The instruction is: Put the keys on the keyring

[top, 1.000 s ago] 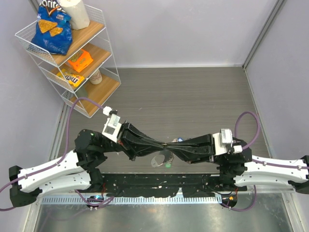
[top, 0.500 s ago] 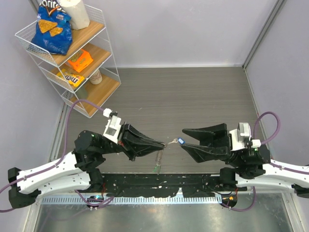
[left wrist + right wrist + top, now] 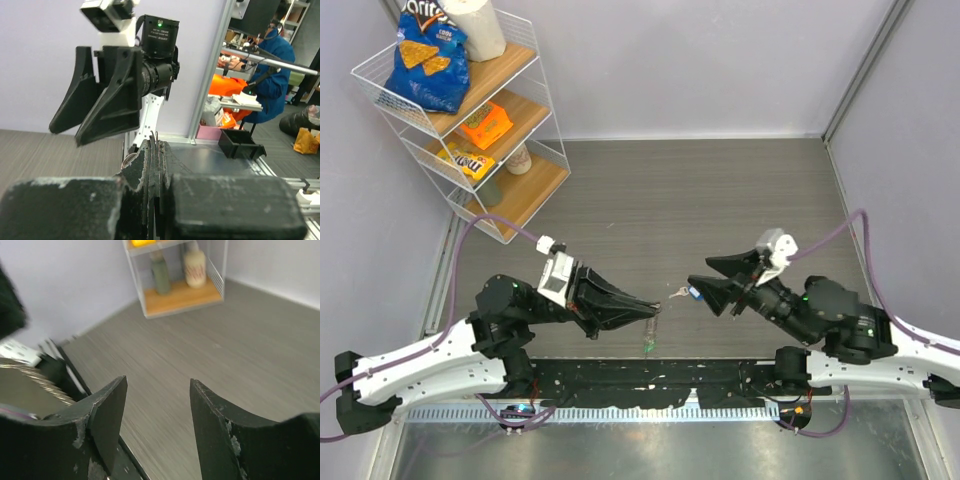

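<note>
From above, my left gripper (image 3: 653, 308) clenches the keyring (image 3: 651, 326), the green key (image 3: 648, 345) dangling beneath and the blue key (image 3: 692, 292) just beside my released right gripper (image 3: 701, 274); the left wrist shows the keyring pinched between my pads (image 3: 210, 200); the right wrist shows my fingers (image 3: 100, 410) standing apart.

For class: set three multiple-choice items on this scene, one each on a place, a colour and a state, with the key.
1. The wire shelf rack stands: A at the far left; B at the far right; C between the arms.
2. The key hanging below the left gripper has a head that is: A red; B green; C yellow.
3. The right gripper is: A shut on a key; B shut on a bag; C open and empty.
Key: 1 A, it fills the top view's upper left. 2 B, the green head shows under the keyring that this gripper pinches. 3 C, bare floor shows between its fingers.
</note>
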